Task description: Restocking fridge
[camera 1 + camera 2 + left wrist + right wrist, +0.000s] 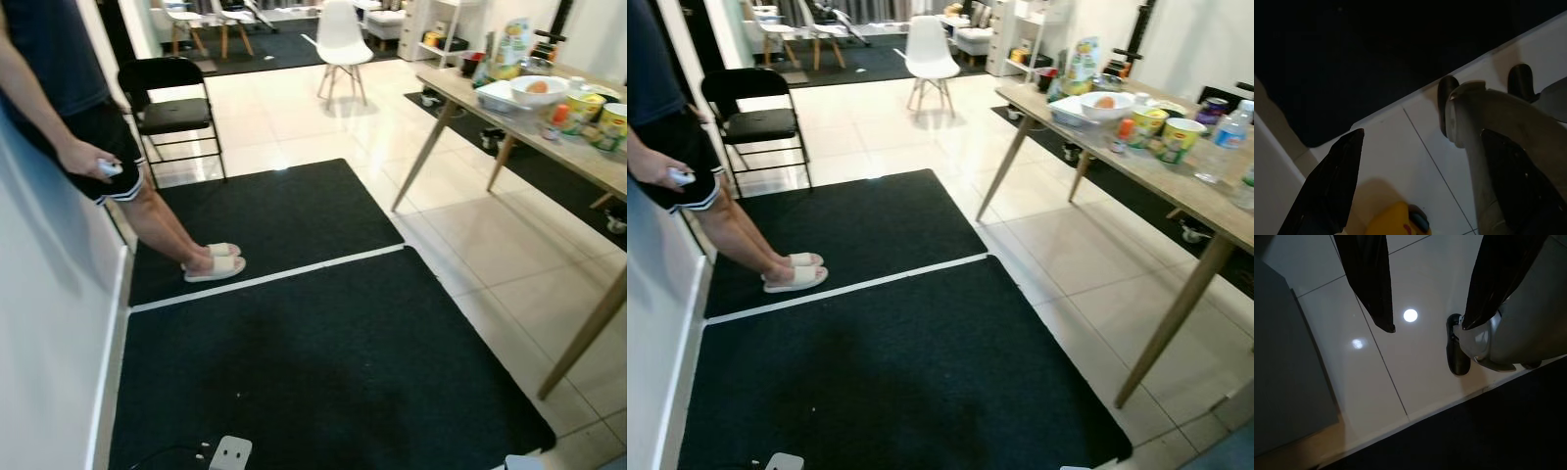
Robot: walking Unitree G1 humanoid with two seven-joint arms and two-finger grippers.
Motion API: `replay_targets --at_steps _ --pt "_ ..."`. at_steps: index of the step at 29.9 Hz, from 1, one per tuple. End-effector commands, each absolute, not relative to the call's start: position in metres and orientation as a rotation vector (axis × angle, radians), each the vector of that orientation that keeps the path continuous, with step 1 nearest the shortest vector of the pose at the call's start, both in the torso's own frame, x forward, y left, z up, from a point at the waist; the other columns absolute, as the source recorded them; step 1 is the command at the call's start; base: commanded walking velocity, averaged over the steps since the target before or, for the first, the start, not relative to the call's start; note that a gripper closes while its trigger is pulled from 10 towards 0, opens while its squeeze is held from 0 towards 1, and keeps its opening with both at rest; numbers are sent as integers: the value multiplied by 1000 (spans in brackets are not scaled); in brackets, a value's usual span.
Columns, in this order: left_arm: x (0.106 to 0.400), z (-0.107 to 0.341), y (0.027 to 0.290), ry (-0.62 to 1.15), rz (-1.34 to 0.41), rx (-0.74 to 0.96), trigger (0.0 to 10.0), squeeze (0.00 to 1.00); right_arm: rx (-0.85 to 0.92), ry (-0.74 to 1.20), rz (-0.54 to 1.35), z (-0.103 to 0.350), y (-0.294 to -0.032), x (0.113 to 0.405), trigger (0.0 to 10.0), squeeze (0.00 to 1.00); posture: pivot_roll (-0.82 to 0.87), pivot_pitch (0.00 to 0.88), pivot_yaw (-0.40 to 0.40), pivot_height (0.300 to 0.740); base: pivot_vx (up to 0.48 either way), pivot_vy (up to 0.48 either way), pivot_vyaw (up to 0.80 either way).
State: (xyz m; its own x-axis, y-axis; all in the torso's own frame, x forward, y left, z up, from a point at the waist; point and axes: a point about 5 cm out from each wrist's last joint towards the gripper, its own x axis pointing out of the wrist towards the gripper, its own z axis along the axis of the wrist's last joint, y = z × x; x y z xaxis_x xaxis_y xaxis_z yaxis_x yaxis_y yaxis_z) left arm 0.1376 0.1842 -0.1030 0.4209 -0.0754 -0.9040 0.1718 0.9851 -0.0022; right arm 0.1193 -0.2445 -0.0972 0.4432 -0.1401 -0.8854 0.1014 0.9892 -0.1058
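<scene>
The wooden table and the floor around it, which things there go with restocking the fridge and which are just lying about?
For the job:
- cup noodle tubs
- water bottle
- bowl holding something orange
- carton

Just about:
- black folding chair
- white chair
- black mats
- person standing at the left

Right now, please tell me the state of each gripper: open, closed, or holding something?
Left gripper: open, holding nothing, hanging over the floor.
Right gripper: open, holding nothing, hanging over the floor.
</scene>
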Motion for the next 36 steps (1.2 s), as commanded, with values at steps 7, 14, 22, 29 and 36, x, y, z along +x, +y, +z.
replay_targets --at_steps 7,14,22,29,36 --pt "135 -104 187 1141 -149 91 10000 0 -51 1101 -143 -98 -242 120 10000 0 -62 0 -15 740 148 0 0" --pt "135 -104 187 1138 -157 95 10000 0 -44 1096 -144 -98 -240 121 10000 0 -62 0 -15 740 305 0 0" --pt "136 -103 186 1135 -164 92 10000 0 -42 1093 -140 -98 -240 121 10000 0 -64 0 -14 740 337 0 0" --pt "136 -103 185 1135 -170 94 10000 0 -45 1091 -136 -98 -238 122 10000 0 -64 0 -13 740 346 0 0" --pt "137 -103 185 1133 -173 95 10000 0 -46 1091 -137 -98 -238 122 10000 0 -64 0 -13 740 345 0 0"
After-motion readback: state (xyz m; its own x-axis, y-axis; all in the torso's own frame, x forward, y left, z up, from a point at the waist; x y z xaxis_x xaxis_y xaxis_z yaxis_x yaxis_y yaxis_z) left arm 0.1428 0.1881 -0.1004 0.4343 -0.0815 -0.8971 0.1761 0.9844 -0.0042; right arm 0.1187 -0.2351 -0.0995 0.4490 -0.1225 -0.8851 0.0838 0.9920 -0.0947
